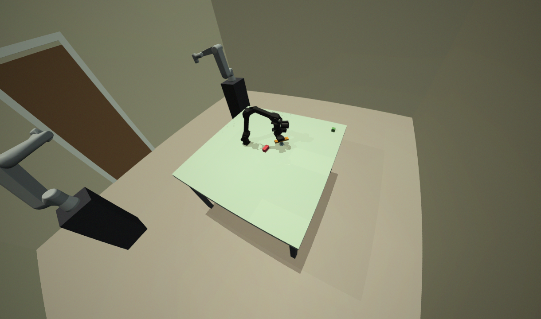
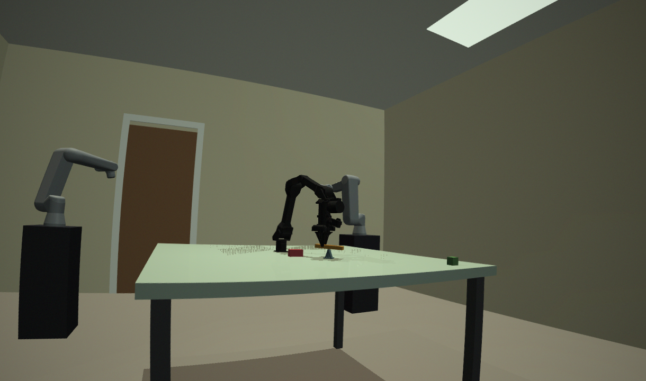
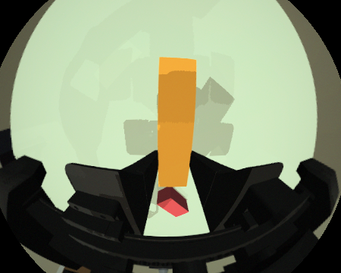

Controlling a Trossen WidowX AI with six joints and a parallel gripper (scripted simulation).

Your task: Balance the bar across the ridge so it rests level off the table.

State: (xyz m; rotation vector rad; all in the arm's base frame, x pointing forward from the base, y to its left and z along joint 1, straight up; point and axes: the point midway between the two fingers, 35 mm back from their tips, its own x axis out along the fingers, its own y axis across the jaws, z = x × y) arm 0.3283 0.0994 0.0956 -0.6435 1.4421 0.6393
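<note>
My gripper [image 1: 280,139] [image 2: 322,244] [image 3: 173,154] is shut on the orange bar [image 1: 285,138] [image 2: 335,247] [image 3: 176,98]. It grips the bar off its middle, towards the end nearer the arm's base. The bar is clear of the table and looks nearly level, with a slight slant in the exterior view. The small blue-grey ridge [image 1: 281,144] [image 2: 329,254] stands on the table under about the middle of the bar. Its top is at or just below the bar's underside; I cannot tell whether they touch. The bar hides the ridge in the wrist view.
A red block [image 1: 265,148] [image 2: 295,253] [image 3: 173,206] lies on the table [image 1: 240,178] [image 2: 221,272] between the arm's base and the ridge. A small green cube [image 1: 333,129] [image 2: 452,260] sits near the table's far corner. Two grey arms stand on black pedestals beyond the table.
</note>
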